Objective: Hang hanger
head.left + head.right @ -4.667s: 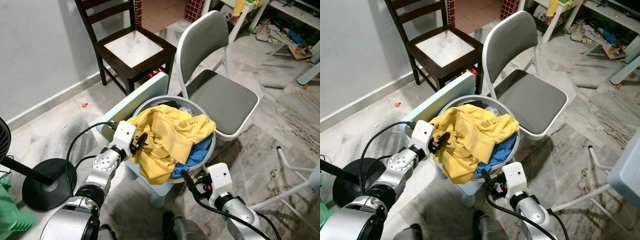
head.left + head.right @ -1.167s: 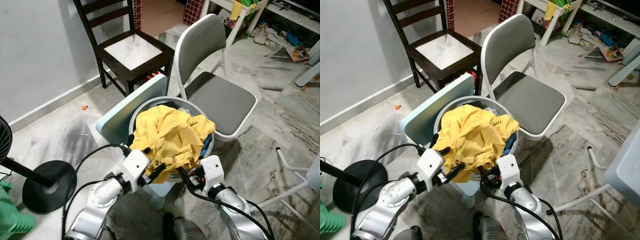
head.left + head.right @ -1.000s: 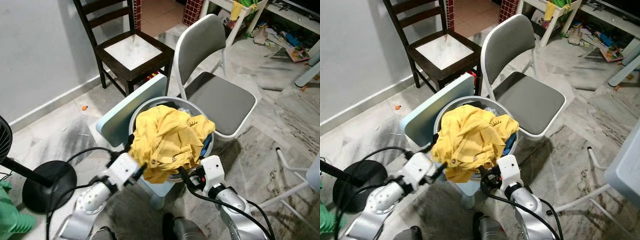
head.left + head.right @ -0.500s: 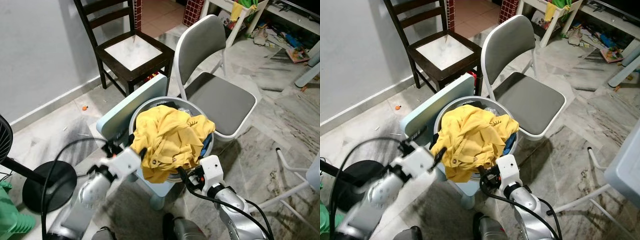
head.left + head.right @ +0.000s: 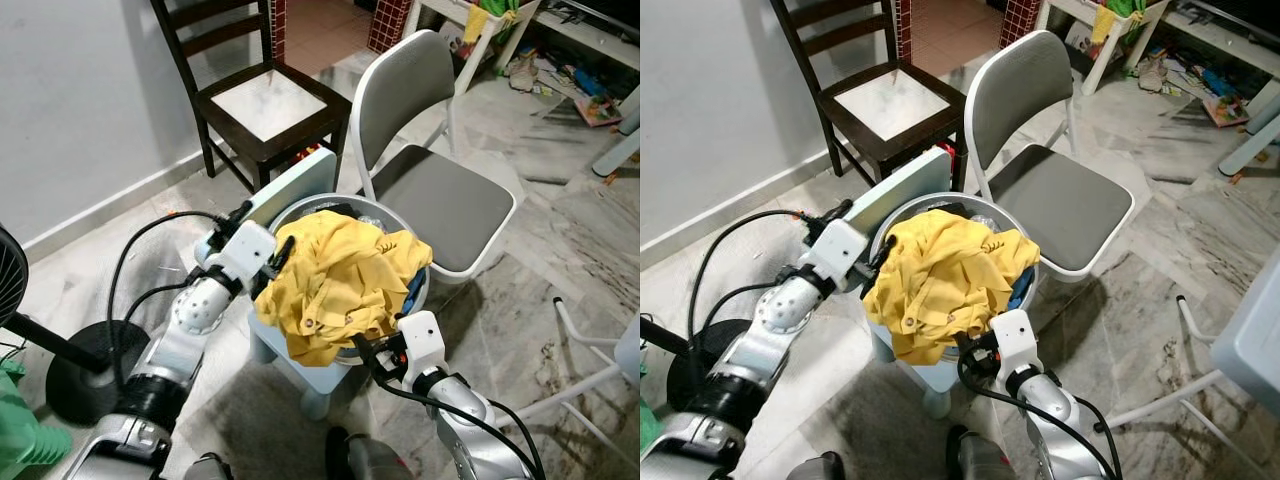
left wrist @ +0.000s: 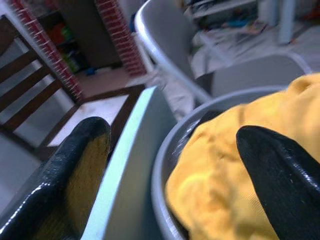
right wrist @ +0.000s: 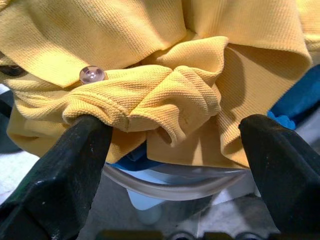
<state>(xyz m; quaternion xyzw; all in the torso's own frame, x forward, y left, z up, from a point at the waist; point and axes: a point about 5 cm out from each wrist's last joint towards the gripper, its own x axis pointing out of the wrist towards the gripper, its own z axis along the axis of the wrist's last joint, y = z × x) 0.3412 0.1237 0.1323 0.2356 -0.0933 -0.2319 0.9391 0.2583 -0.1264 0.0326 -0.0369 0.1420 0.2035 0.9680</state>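
1. Crumpled yellow knit shirt [image 5: 340,285] lies heaped on top of the round grey plastic laundry basket [image 5: 420,290]; one fold spills over the basket's near rim. A small clear button [image 7: 92,74] is seen on the cloth in the right wrist view. No hanger can be made out.
2. Blue cloth [image 5: 411,288] sits under the shirt at the basket's right edge.
3. Left gripper [image 5: 281,255]: at the basket's left rim, fingers spread apart and released, one finger [image 6: 75,170] outside the rim, the other [image 6: 280,175] over the yellow shirt. Nothing clamped.
4. Right gripper [image 5: 366,355]: at the basket's near rim, just below the overhanging fold, fingers [image 7: 60,170] spread wide, holding nothing. The fold touches one fingertip in the right wrist view.
5. The basket stands on a pale blue low stool [image 5: 310,375]; a pale blue flat panel [image 5: 290,195] leans against the basket's far-left side.
6. Behind the basket, to the right: a white-framed folding chair with grey seat [image 5: 440,200], just beside the basket.
7. Behind the basket, to the left: a dark wooden chair with pale seat [image 5: 265,100], near the grey wall [image 5: 80,90].
8. Left of the basket, well apart: black round fan base [image 5: 85,370] on the marble floor [image 5: 560,250].
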